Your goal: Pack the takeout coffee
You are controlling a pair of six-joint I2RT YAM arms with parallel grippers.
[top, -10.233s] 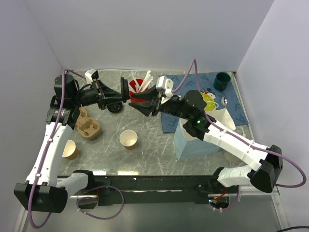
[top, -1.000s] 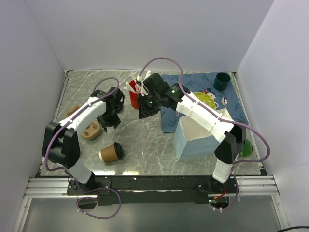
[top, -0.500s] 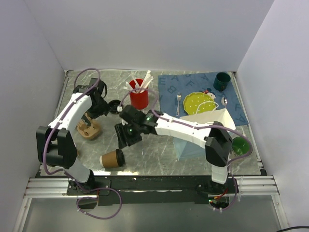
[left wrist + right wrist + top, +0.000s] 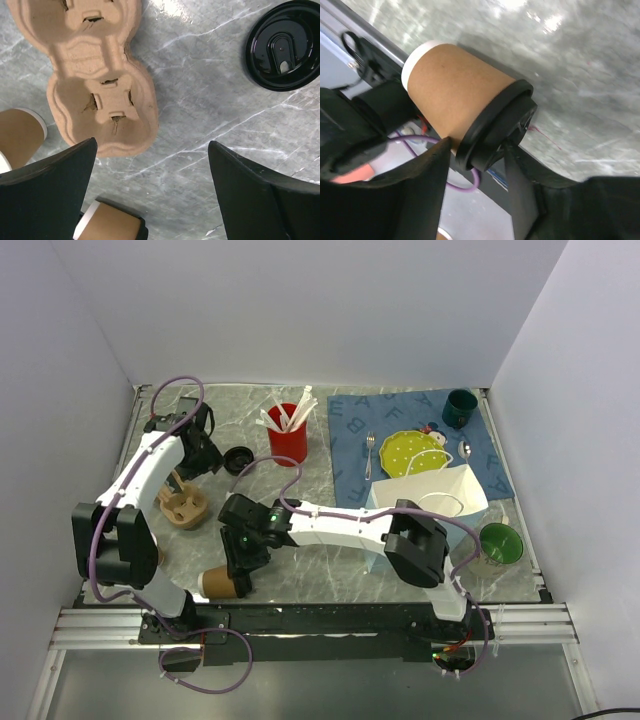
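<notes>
takeout coffee (image 4: pixel 222 583): lying on its side at near edge of table (image 4: pixel 330 575), not yet packed; right gripper (image 4: pixel 476 145) half-spread astride its lid (image 4: pixel 495 125), hold uncertain; left gripper (image 4: pixel 152 145) wide open, empty

The grey marbled surface (image 4: pixel 330 560) carries a moulded cardboard cup carrier (image 4: pixel 185 508) at the left. A loose black lid (image 4: pixel 238 459) lies just behind the carrier, and a lidless paper cup (image 4: pixel 17 142) stands just in front of it. The takeout coffee (image 4: pixel 222 582) lies on its side at the near edge, lid pointing right. A red cup of white utensils (image 4: pixel 288 440) stands at the back beside a blue lettered mat (image 4: pixel 400 420), while a white paper bag (image 4: pixel 430 502) and a green cup (image 4: pixel 498 543) stand on the right.
</notes>
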